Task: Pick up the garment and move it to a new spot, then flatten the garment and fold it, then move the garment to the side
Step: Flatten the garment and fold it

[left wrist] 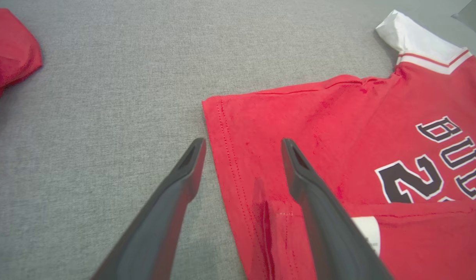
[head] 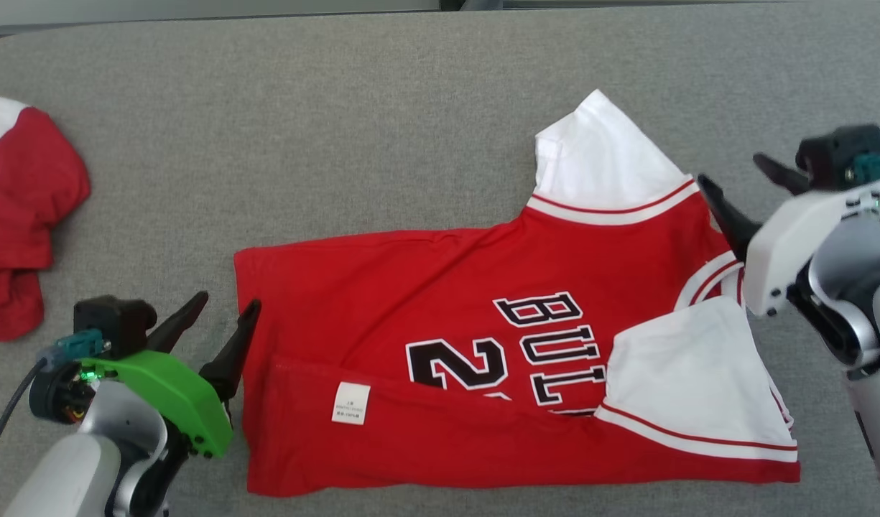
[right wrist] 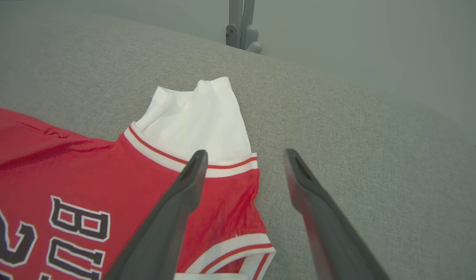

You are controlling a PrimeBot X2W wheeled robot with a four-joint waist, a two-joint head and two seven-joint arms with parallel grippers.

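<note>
Far left, crumpled red-and-white cloth [head: 23, 215] on the grey padded surface [head: 339, 108]; left gripper [head: 228, 300] sits at the left hem of the red jersey [head: 447, 301], fingers spread wide, grasping nothing. Jersey lies mid-surface, near edge folded up over the number, white sleeves at its right end. Right gripper [head: 730, 169] beside that end, fingers spread, empty.

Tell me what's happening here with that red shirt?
A two-armed robot is folding a red jersey on a grey padded surface. The near edge is already folded over the lettering and one white sleeve is turned in. Its left jaws stand open at the hem, its right jaws open at the shoulder, neither holding cloth. Another red garment lies to the robot's left.
</note>
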